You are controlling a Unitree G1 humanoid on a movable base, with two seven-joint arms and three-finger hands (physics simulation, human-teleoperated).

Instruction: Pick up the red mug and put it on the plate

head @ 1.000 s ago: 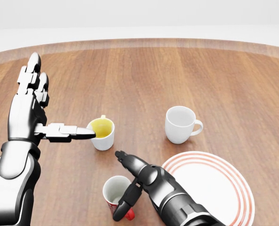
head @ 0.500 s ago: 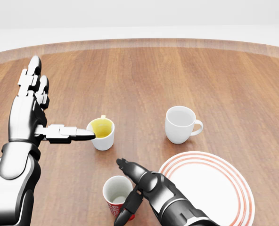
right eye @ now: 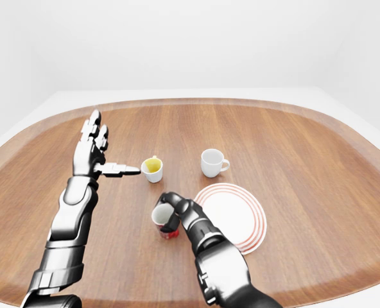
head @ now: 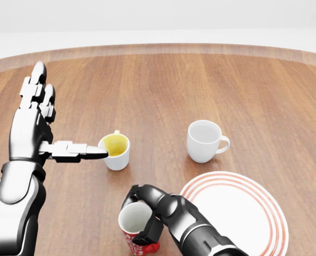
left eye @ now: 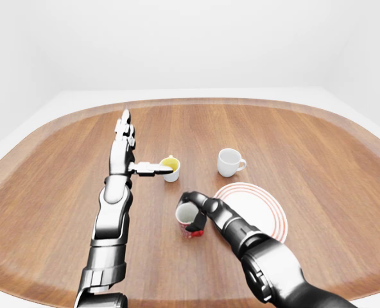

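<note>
A broad wooden table [head: 211, 85] with a rounded rim fills the views. On it, toward the lower right of the head view, lies a white plate [head: 254, 213] ringed with thin red bands, flat and bare.

The left arm rises along the left side of the head view, and the left robot hand [head: 38, 125] stands with its fingers close together, pointing up and the thumb stretched sideways to the right. The thumb tip reaches the rim of a white cup with a yellow inside [head: 116, 151]; whether it touches the rim cannot be told. This robot hand holds nothing.

The right arm comes in from the bottom edge of the head view, just left of the plate. The right robot hand [head: 147, 216] is curled round the red mug [head: 135, 226], one dark finger arching over the far rim and another wrapping down the mug's right side, so the fingers are clamped about it. The mug stands upright near the bottom of the head view, its white inside open to the camera and its red wall showing below the fingers. It sits just left of the plate, apart from it.

A plain white cup [head: 204, 141] with its handle to the right stands above the plate, near it but apart.
</note>
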